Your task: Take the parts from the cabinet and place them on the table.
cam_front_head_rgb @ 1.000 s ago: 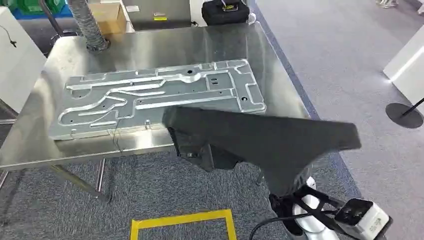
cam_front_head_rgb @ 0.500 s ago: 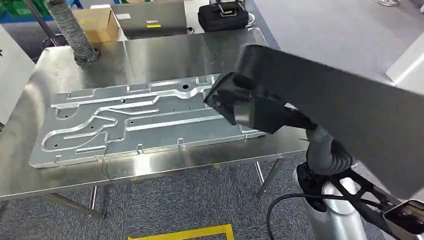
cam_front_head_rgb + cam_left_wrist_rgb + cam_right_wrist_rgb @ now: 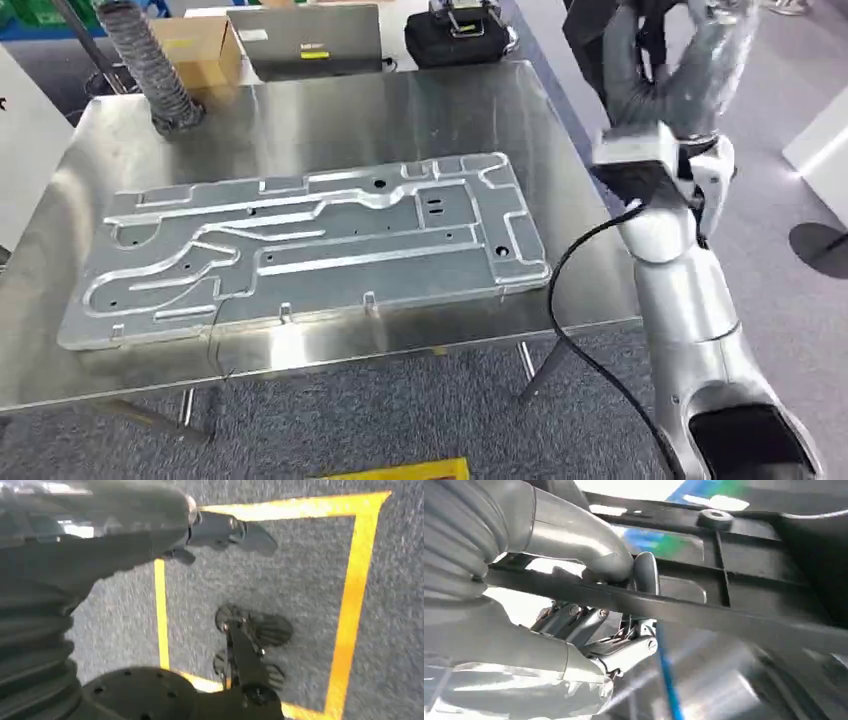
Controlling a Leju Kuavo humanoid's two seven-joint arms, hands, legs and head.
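One yellow tape rectangle (image 3: 260,605) marked the grey carpet under the left hand (image 3: 220,530), which hung low beside the robot with its dark fingers open and holding nothing. Nearer the worktop, the right arm (image 3: 690,300) rose past the steel table's (image 3: 330,110) right edge. At its raised end the right hand (image 3: 589,605) clamped a black ribbed plastic part (image 3: 744,565), thumb on one face and fingers under the thin edge, the part lifted clear of the table and not resting on it. On the table lay a large stamped aluminium panel (image 3: 300,240), flat, stretching from the front left corner toward the right edge. Beyond it, a grey corrugated hose (image 3: 150,70) met the table at the back left corner. Past the far edge stood a cardboard box (image 3: 200,45), a laptop (image 3: 305,40) and a black case (image 3: 460,35).
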